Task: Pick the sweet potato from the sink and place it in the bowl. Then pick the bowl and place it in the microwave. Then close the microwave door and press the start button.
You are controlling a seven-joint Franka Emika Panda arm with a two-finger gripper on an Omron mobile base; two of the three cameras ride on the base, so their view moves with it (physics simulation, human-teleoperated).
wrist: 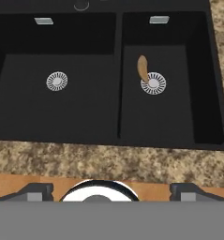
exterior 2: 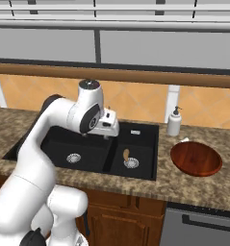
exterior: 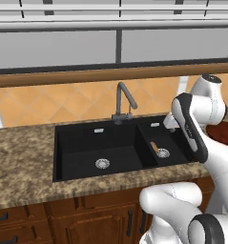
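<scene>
Nearest us, our gripper [wrist: 108,190] hangs above the counter [wrist: 108,161] edge with its fingers spread wide, grasping nothing. We see the sweet potato [wrist: 142,68] in the sink's [wrist: 118,70] small basin, touching the drain [wrist: 153,83]. We find the bowl [exterior 2: 196,159] empty on the counter beside the sink.

Small tan-orange sweet potato [wrist: 142,68], tapered, lying in the smaller basin of the black double sink [wrist: 117,93], one end touching the round steel drain. Reddish-brown wooden bowl [exterior 2: 196,158], wide and shallow, upright on the granite counter right of the sink.
</scene>
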